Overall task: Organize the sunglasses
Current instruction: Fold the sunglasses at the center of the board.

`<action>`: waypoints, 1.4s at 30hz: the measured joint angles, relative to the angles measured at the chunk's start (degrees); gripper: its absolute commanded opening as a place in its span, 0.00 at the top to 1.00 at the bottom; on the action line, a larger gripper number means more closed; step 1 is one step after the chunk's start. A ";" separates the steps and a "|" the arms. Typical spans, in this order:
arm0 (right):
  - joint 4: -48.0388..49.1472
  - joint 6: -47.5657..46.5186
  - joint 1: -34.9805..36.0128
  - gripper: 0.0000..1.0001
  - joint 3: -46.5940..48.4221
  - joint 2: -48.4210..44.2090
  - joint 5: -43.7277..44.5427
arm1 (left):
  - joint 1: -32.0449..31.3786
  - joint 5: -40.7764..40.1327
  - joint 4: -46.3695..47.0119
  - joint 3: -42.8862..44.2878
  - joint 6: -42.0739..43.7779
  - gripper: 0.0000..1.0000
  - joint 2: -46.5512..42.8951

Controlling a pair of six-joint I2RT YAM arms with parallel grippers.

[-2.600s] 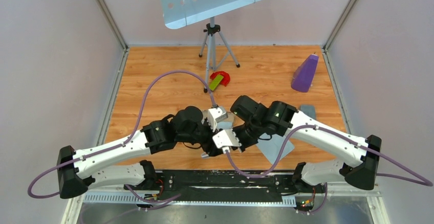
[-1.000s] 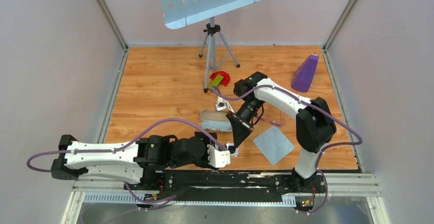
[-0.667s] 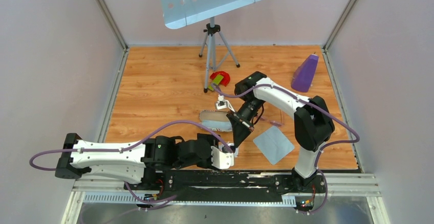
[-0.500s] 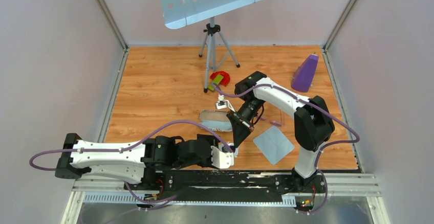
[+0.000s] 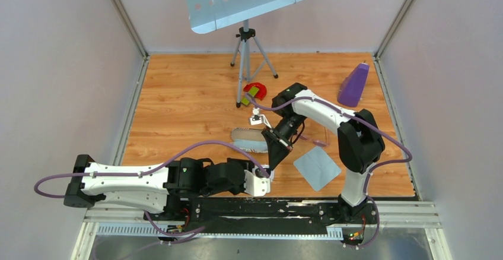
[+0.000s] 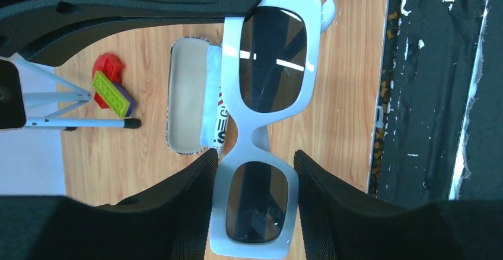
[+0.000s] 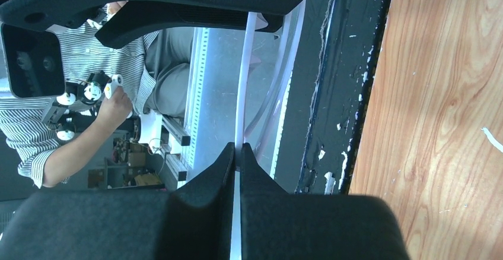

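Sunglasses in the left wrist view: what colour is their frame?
The thick-framed plastic sunglasses have a pale bluish-white frame; the left wrist view shows it best.

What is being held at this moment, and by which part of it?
The sunglasses: the right end effector pinches the outer rim of one lens. The left end effector brackets one lens rim beside the bridge; whether it grips cannot be told.
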 measured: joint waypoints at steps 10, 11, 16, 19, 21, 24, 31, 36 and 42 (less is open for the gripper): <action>-0.07 -0.04 0.00 1.00 0.00 0.17 -1.29 | 0.00 -2.93 -1.01 0.02 0.22 0.39 0.00; -0.09 -0.02 0.00 1.00 0.00 0.22 -1.36 | 0.00 -3.13 -1.11 0.02 0.28 0.41 0.00; -0.15 -0.02 0.00 1.00 0.00 0.63 -1.73 | 0.00 -3.74 -2.03 0.02 0.72 0.52 0.00; -0.17 0.00 0.00 0.95 0.00 0.96 -2.34 | -0.11 -3.21 -2.43 0.04 1.29 0.54 0.00; -0.22 0.00 -0.02 0.90 0.00 1.07 -2.56 | -0.20 -3.23 -2.51 0.07 1.33 0.55 0.00; -0.22 0.02 -0.11 0.75 0.04 1.18 -2.84 | -0.22 -3.23 -2.67 0.07 1.29 0.56 -0.07; -0.35 0.48 -1.60 0.60 2.99 0.94 -2.58 | -0.20 -3.50 -2.75 0.07 0.04 0.57 -2.56; -0.37 0.74 -6.03 0.59 8.50 0.22 -1.44 | -0.22 -3.78 -3.26 0.00 -1.70 0.59 -4.70; 8.76 8.33 -11.52 0.58 9.11 0.50 3.78 | -0.22 -3.78 -3.89 -0.94 -3.32 0.59 -6.21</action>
